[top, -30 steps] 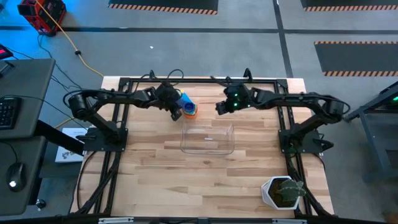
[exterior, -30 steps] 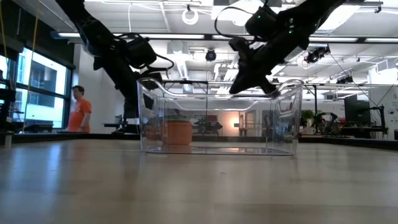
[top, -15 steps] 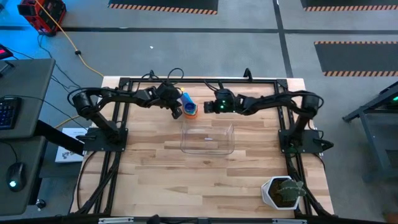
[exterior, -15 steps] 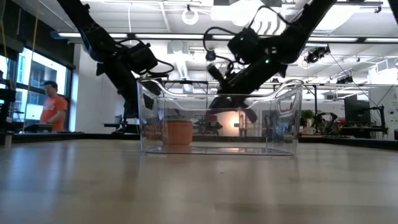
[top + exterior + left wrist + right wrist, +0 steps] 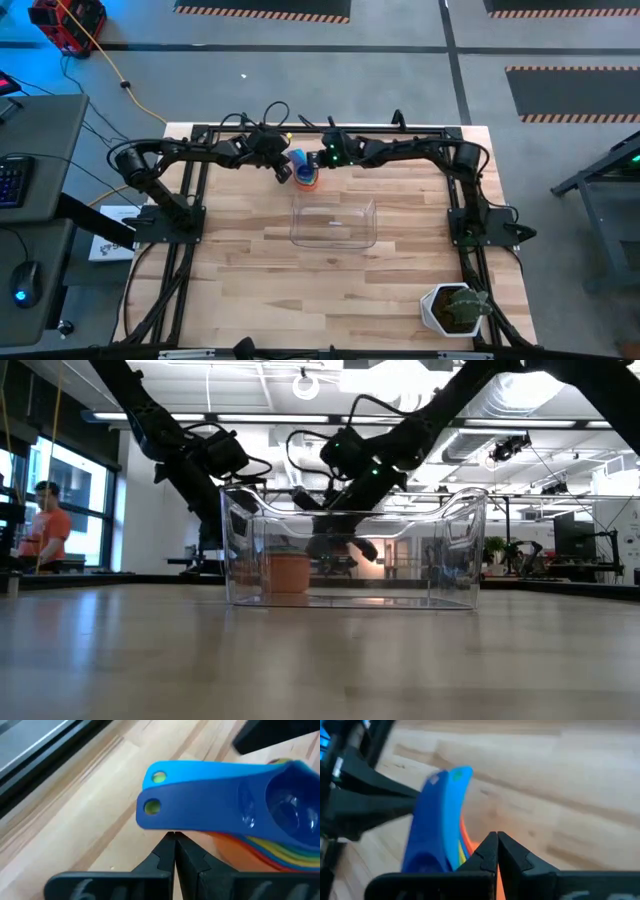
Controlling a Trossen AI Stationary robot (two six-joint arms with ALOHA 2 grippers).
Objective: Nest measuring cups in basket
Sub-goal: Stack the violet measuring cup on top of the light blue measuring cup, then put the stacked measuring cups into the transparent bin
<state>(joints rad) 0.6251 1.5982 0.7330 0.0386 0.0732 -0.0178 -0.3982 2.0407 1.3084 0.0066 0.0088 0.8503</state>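
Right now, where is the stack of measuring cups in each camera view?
High view: stack of measuring cups just behind the clear basket.
Low view: orange cup seen through the basket's left side.
Left wrist view: centre-right.
Right wrist view: lower left.
Shared landmark: the basket.

The stack of measuring cups point(image 5: 304, 173) sits on the table point(image 5: 250, 290) near the top middle of the high view. It is boxed in. The left gripper point(image 5: 283, 172) is just beside it on the left, fingers pressed together. The right gripper point(image 5: 323, 160) is just beside it on the upper right, fingers pressed together too. The clear basket point(image 5: 334, 224) stands close below the stack and blocks that side. Only a thin gap lies between stack and basket.

The whole lower half of the table is bare wood with lots of room. A white pot with a plant point(image 5: 455, 309) fills the lower right corner.
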